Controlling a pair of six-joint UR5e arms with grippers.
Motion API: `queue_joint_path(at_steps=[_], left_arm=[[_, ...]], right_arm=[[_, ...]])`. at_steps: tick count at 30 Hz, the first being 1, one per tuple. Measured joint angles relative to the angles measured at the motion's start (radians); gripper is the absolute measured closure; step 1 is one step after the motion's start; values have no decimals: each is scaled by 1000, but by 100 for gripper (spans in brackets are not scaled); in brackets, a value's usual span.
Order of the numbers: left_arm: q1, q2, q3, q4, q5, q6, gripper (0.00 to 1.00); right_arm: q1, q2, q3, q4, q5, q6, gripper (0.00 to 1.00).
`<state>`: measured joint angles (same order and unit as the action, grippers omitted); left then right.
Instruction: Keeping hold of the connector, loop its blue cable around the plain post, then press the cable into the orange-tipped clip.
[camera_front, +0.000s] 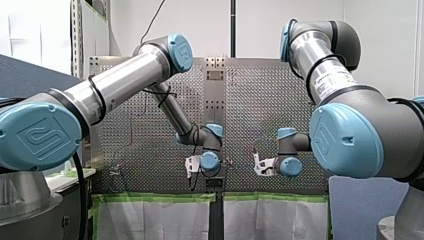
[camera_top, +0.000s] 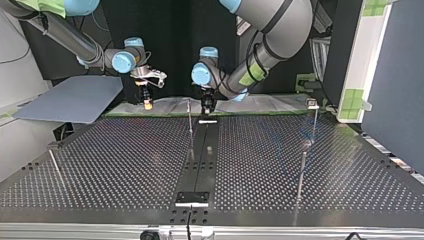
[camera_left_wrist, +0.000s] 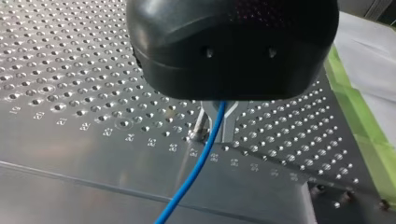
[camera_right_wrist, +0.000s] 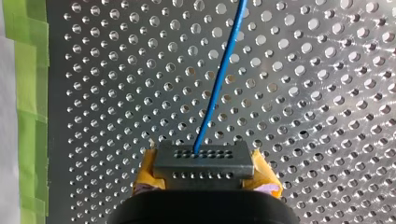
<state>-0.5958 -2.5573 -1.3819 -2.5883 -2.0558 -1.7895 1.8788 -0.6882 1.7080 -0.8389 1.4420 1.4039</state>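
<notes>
top view, left to right: my right gripper (camera_top: 146, 98), yellow pads (camera_right_wrist: 147, 173) clamped on the connector (camera_right_wrist: 204, 159); thin post (camera_top: 190, 122); my left gripper (camera_top: 206, 111) over the blue cable (camera_left_wrist: 201, 163), grip indiscernible. risk: tension while looping may twist the connector from the pads.

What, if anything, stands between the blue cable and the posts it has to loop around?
Nothing visible does. The right hand clamps the connector, its blue cable runs out over the table, and in the top view no object shows between that hand and the nearest thin post.
</notes>
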Motion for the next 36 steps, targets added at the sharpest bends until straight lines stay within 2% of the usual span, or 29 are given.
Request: queue_joint_path(at_steps=[7, 13, 26, 31, 34, 36], left_arm=[[16, 0, 37, -33, 7, 12, 100], [34, 0, 63, -49, 26, 1, 100], [62, -9, 74, -56, 33, -4, 100], [70, -11, 79, -55, 40, -5, 100], [74, -11, 83, -56, 43, -5, 100], [77, -11, 85, -56, 47, -5, 100]], right_arm=[[-4, 0, -9, 5, 0, 8, 100], [-5, 0, -17, 13, -3, 17, 100], [-13, 1, -26, 1, -3, 50, 100], [-17, 2, -31, -1, -7, 57, 100], [-19, 3, -35, -4, -12, 68, 100], [-20, 3, -37, -14, -17, 82, 100]])
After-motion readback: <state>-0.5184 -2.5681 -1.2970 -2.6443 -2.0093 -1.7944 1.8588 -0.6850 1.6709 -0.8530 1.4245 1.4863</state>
